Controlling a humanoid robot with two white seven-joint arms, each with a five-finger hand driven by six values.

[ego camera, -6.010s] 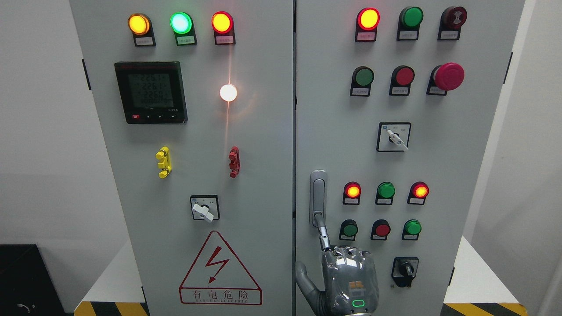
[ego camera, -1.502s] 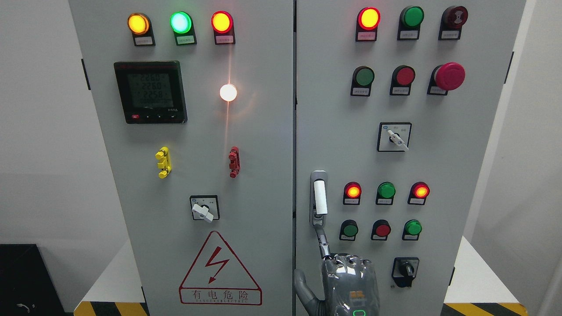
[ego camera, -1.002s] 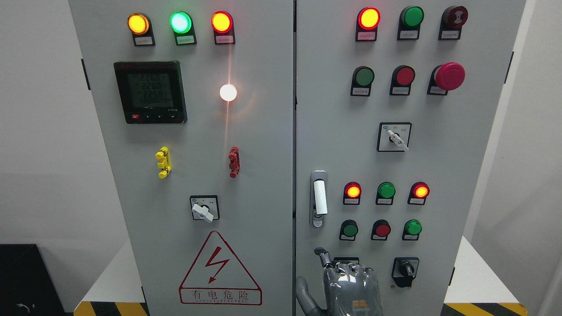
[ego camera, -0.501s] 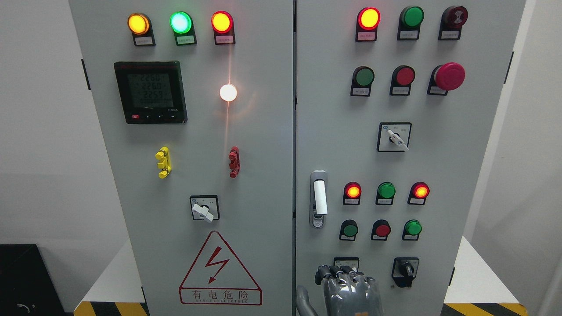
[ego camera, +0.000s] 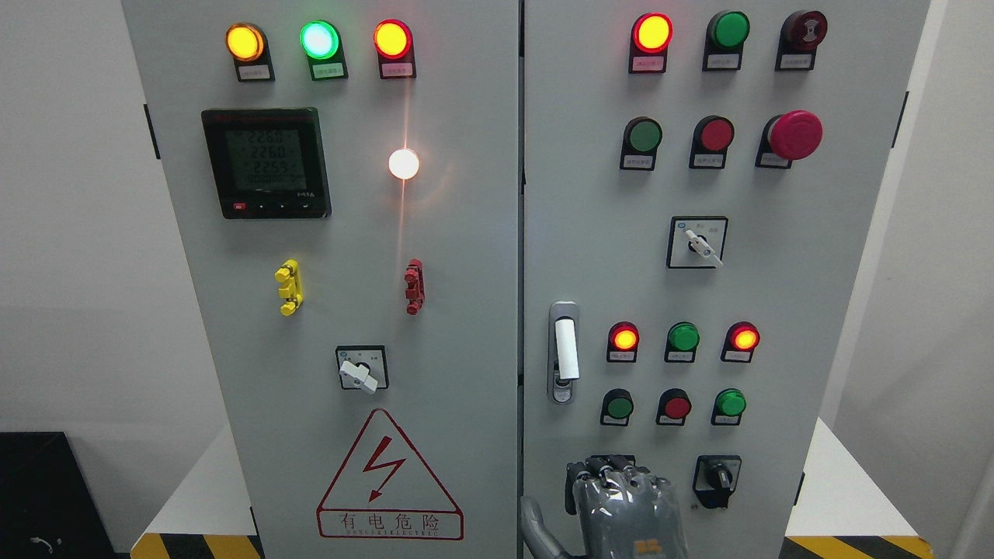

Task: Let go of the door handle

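The door handle (ego camera: 564, 353) is a grey vertical plate on the left edge of the right cabinet door (ego camera: 590, 233), with a white lever standing out of its middle. My right hand (ego camera: 613, 473) comes up from the bottom edge, well below the handle and apart from it. I see the back of this hand, its fingers (ego camera: 602, 466) curled in at the knuckles and holding nothing, its thumb (ego camera: 534, 524) off to the left. My left hand is out of view.
Lit lamps and push buttons (ego camera: 677, 404) sit right of the handle, a black rotary switch (ego camera: 716, 480) beside my hand and a red mushroom button (ego camera: 794, 133) higher up. The left door (ego camera: 349, 233) carries a meter, a selector switch and a warning triangle (ego camera: 388, 477).
The white lever has popped out of the handle. My right hand has dropped away from the handle's lower end, and its extended index finger has folded in with the others.
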